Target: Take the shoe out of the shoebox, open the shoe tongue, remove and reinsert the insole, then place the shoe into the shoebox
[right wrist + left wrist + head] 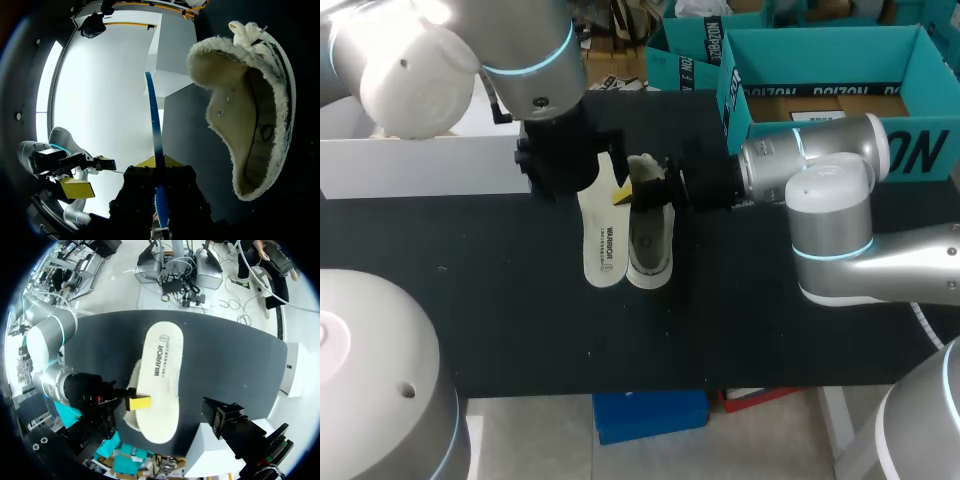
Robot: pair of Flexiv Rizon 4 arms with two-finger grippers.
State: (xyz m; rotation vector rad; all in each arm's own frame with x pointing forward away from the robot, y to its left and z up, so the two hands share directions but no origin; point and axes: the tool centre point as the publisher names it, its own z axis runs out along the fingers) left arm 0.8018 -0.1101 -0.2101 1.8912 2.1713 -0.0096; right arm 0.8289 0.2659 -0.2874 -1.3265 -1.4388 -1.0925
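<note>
A white insole is held up off the black table by my right gripper, right beside the pale shoe, which has a fleecy lining. In the left wrist view the insole runs lengthwise under my left gripper, which hangs open above its toe end with one yellow tip over it. My right gripper sits over the shoe's lace end. In the right wrist view its fingers are shut on the insole, seen edge-on, and the shoe lies beside them, not between them.
The teal shoebox stands open at the back right, behind my right arm. A white box sits at the back left. The black table stretches toward the front edge.
</note>
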